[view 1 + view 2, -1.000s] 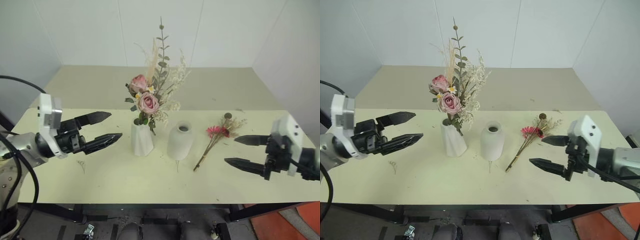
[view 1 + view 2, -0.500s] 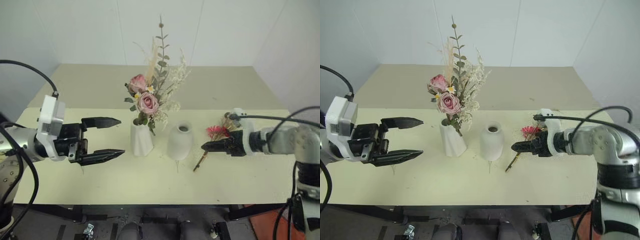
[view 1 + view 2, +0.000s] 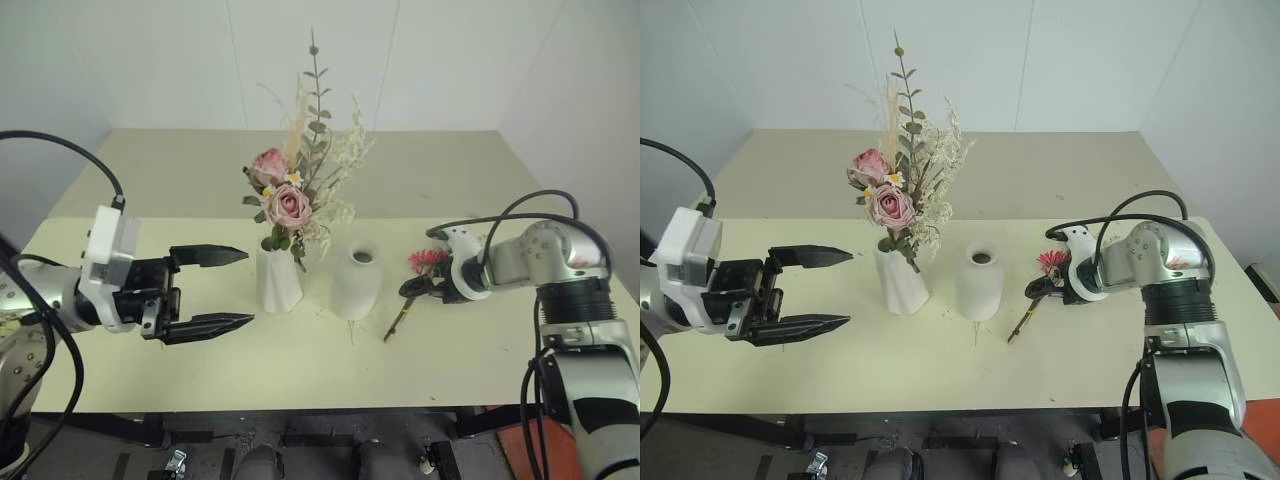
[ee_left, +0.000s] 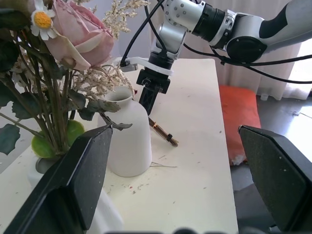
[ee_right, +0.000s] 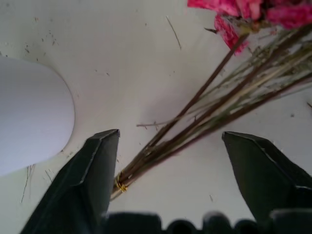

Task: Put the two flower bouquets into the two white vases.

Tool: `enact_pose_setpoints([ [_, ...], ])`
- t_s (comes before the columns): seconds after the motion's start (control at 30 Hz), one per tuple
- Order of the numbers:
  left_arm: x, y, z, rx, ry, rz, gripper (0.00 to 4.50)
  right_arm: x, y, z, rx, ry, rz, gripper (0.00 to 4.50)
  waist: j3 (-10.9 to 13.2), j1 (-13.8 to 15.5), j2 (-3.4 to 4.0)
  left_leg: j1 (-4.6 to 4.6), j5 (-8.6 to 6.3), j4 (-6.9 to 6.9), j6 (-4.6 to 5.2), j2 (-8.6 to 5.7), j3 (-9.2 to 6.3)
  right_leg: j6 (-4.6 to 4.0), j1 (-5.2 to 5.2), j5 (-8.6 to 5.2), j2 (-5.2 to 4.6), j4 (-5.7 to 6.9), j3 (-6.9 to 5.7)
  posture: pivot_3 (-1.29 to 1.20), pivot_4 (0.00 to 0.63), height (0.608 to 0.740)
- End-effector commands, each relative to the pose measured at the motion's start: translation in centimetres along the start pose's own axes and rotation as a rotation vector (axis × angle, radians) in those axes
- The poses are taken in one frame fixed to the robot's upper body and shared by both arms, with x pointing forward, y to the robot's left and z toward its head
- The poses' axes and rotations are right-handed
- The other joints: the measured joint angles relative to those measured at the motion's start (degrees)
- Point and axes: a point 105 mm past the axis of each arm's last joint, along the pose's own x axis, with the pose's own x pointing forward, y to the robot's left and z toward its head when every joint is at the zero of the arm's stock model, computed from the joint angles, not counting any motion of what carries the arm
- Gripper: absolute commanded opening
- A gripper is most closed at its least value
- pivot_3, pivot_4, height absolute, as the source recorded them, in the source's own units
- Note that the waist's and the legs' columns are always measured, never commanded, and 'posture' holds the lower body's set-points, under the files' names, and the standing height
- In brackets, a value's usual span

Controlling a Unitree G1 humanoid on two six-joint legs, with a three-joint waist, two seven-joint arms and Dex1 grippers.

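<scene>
Bouquets half done, judging by the table (image 3: 300,372). At the left side, near the front edge: left gripper (image 3: 247,287), level, fingers wide apart, holding nothing, pointing toward the faceted white vase (image 3: 281,285). In that vase, around the middle of the table: rose bouquet (image 3: 290,203), upright, with eucalyptus sprig and beige plumes above. Just beside it to the right: rounded white vase (image 3: 357,287), small mouth, empty. Further right, toward the right edge: gerbera bouquet (image 3: 427,261), flat on the table, red-pink head away from the front edge, bound stem ends near the foot of the rounded vase but apart from it. Over the lower stems: right gripper (image 5: 169,135), tilted down, fingers open, one on each side of the bundle, nothing pinched yet.

Step in hand, probably: picking up the gerbera bouquet. To do it well: lower almost to the tabletop, keep the bundle centred between the fingers, and close a little above the gold wire binding (image 5: 118,184), to catch all thin stems together and lose none. Squeeze gently; dried stems likely brittle. Lift straight up and away from the rounded vase, to avoid knocking it.
</scene>
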Motion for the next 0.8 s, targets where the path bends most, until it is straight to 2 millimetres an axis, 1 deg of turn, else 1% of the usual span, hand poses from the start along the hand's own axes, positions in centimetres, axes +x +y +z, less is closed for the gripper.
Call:
enact_pose_setpoints([
  [0.03, -0.1, -0.4, 1.1, 0.054, -0.022, 0.016, 4.50, -0.5, 0.2, 1.3, -0.026, -0.056, -0.010, 2.65, 0.01, 0.05, 0.01, -0.01, 0.00, 0.00, 0.00, 0.00, 0.00, 0.00, -0.01, 0.00, 0.00, 0.00, 0.00, 0.00, 0.150, 0.740],
  [0.07, -0.1, -0.5, 1.1, 0.053, -0.023, 0.018, 4.50, -0.4, 0.1, 1.4, -0.019, -0.062, -0.012, 2.24, 0.01, 0.13, 0.01, -0.01, 0.00, 0.00, 0.00, 0.00, 0.00, 0.00, -0.01, 0.00, 0.00, 0.00, 0.00, 0.00, 0.150, 0.740],
  [0.23, -0.1, -0.6, 1.0, 0.046, -0.023, 0.020, 4.50, -0.2, -0.7, 1.4, 0.023, -0.085, -0.026, 0.54, 0.01, 0.12, 0.01, 0.01, 0.00, 0.00, 0.00, 0.00, 0.00, 0.00, 0.01, 0.00, 0.00, 0.00, -0.01, 0.00, 0.150, 0.740],
  [0.3, 0.0, -0.6, 1.0, 0.041, -0.024, 0.016, 4.50, -0.4, -1.2, 1.5, 0.049, -0.099, -0.037, 0.02, 0.01, 0.16, 0.01, 0.01, 0.00, 0.00, 0.00, 0.00, 0.00, 0.00, 0.01, 0.00, 0.00, 0.00, -0.01, 0.00, 0.150, 0.740],
  [0.53, 0.3, -0.6, 0.8, 0.023, -0.033, -0.005, 4.50, -1.8, -3.3, 1.7, 0.166, -0.198, -0.102, 0.02, 0.01, 0.25, 0.01, 0.01, 0.00, -0.01, 0.00, 0.00, 0.00, 0.00, 0.02, 0.00, 0.00, -0.02, -0.02, 0.00, 0.150, 0.740],
  [0.6, 0.4, -0.5, 0.8, 0.019, -0.035, -0.013, 4.50, -2.9, -4.0, 2.1, 0.185, -0.274, -0.121, 0.02, 0.01, 0.27, 0.01, 0.00, 0.00, -0.01, 0.00, 0.00, 0.00, 0.00, 0.02, 0.00, 0.00, -0.03, -0.02, 0.00, 0.150, 0.740],
  [0.67, 0.5, -0.4, 0.8, 0.013, -0.039, -0.022, 4.50, -4.8, -4.2, 2.9, 0.140, -0.425, -0.120, 0.02, 0.01, 0.38, 0.02, 0.00, 0.00, -0.01, 0.00, 0.00, 0.00, 0.00, 0.01, 0.00, 0.00, -0.01, -0.02, 0.00, 0.150, 0.740],
  [0.73, 0.6, -0.3, 0.8, 0.008, -0.042, -0.031, 4.50, -7.1, -3.3, 4.0, 0.056, -0.609, -0.079, 0.02, 0.03, 0.41, 0.04, 0.00, 0.00, -0.02, 0.00, 0.00, -0.02, 0.01, 0.02, 0.00, 0.00, -0.02, -0.04, 0.00, 0.150, 0.740],
  [0.8, 0.6, -0.3, 0.8, 0.006, -0.043, -0.039, 4.50, -8.5, -2.4, 4.6, 0.001, -0.722, -0.056, 0.02, 0.04, 0.29, 0.06, -0.02, 0.00, -0.02, 0.00, 0.00, -0.02, 0.02, 0.01, 0.00, 0.00, -0.02, -0.04, 0.00, 0.150, 0.740],
])
